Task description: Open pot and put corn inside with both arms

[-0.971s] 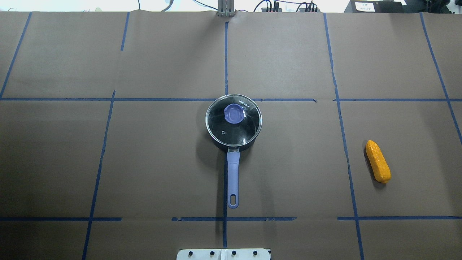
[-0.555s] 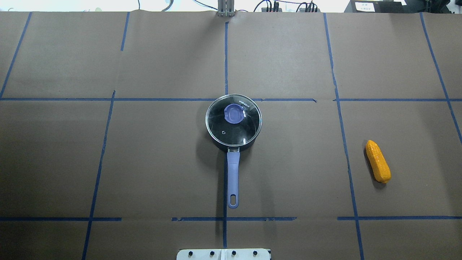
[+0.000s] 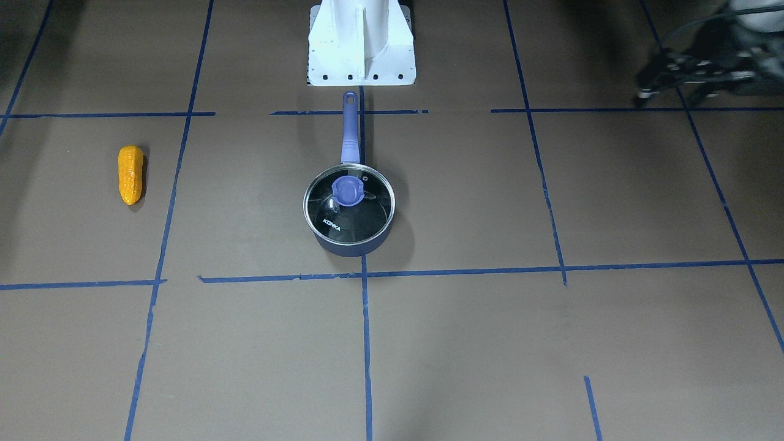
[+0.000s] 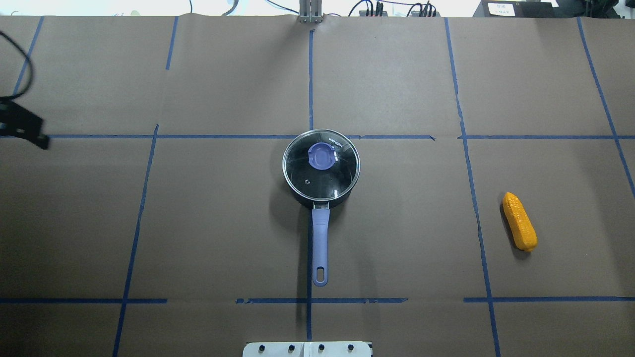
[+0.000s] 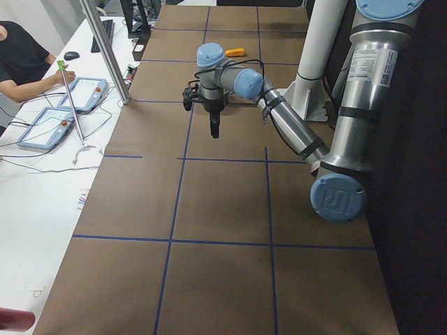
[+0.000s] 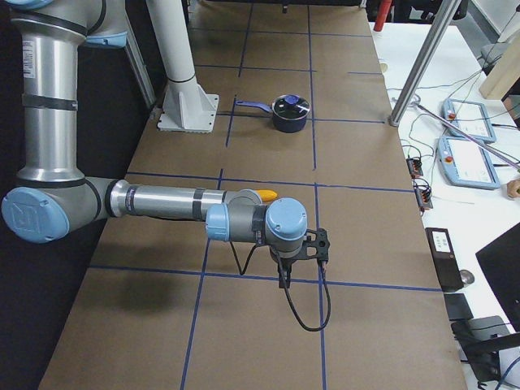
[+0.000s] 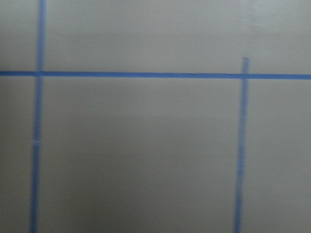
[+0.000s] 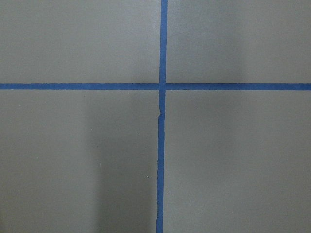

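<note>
The white pedestal (image 4: 307,348) stands at the near edge of the table (image 4: 223,233), which is covered in brown paper crossed by blue tape (image 4: 310,74). Just beyond it, the handle (image 4: 320,243) points straight back toward the pedestal. It runs out to the pot (image 3: 350,247), which sits mid-table, just on the near side of a cross line of tape. The glass lid (image 4: 307,176) is seated flat on the rim, its purple knob (image 4: 322,156) on top - the pot is closed.

The corn (image 4: 519,221) lies flat on the paper far to the right of the pot, about level with the handle and well apart from it, with nothing touching it.

The left gripper (image 5: 214,128) hangs above the paper at the far left, a little farther out than the pot and well apart from it. Only its edge shows from overhead and it is blurred from the front, so I cannot tell how wide its jaws stand. The right gripper (image 6: 283,278) hangs over a tape crossing past the corn, toward the right end of the table. It shows only from the side - its jaws cannot be judged either. Both wrist cameras show just paper and tape.
</note>
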Controlling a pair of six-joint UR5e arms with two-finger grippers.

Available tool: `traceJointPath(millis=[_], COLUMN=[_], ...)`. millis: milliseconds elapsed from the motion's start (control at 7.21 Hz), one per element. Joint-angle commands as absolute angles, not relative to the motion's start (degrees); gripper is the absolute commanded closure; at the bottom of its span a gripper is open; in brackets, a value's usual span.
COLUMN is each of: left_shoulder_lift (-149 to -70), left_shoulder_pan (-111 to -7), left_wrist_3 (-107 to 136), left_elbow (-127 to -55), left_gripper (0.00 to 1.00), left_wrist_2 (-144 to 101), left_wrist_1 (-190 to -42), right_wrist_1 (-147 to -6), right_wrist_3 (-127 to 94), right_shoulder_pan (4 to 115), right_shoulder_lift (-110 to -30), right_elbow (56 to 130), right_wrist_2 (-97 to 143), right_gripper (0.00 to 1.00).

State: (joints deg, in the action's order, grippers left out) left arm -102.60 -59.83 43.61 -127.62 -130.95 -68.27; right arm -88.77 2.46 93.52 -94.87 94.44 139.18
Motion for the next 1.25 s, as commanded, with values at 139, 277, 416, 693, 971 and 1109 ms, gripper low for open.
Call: traceJointPath(millis=[139,277,416,693,971,1109], left_shoulder_lift=[-124.2,-130.5,-137.7,-141.2,-147.4,-149.0], left_shoulder_pan=[-42.6,-41.2,-41.0,-37.6,-35.5,-35.4], left_wrist_3=[61.8,64.1,65.7,71.3,73.5,73.5], left_elbow=[-120.0,-114.1,-106.9,-98.8,-89.7,-86.5], left_gripper=[0.00,0.00,0.00,0.00,0.00,0.00], left_wrist_2=[-120.9,-120.9,-120.9,-119.1,-117.6,-117.6], left_wrist_1=[-60.7,-60.9,-61.1,-70.3,-74.4,-75.8], right_wrist_1=[-88.9,-88.9,-88.9,-88.9,-88.9,-88.9], right_wrist_3=[2.5,2.4,2.3,2.3,2.1,2.0], right_shoulder_pan=[93.4,93.4,93.4,93.4,93.4,93.4], right_shoulder_lift=[-94.9,-95.0,-94.8,-94.7,-94.7,-94.9], right_elbow=[94.3,94.3,94.6,94.6,94.4,94.4], right_wrist_2=[139.0,139.2,139.7,139.8,139.5,139.6], right_gripper=[0.00,0.00,0.00,0.00,0.00,0.00])
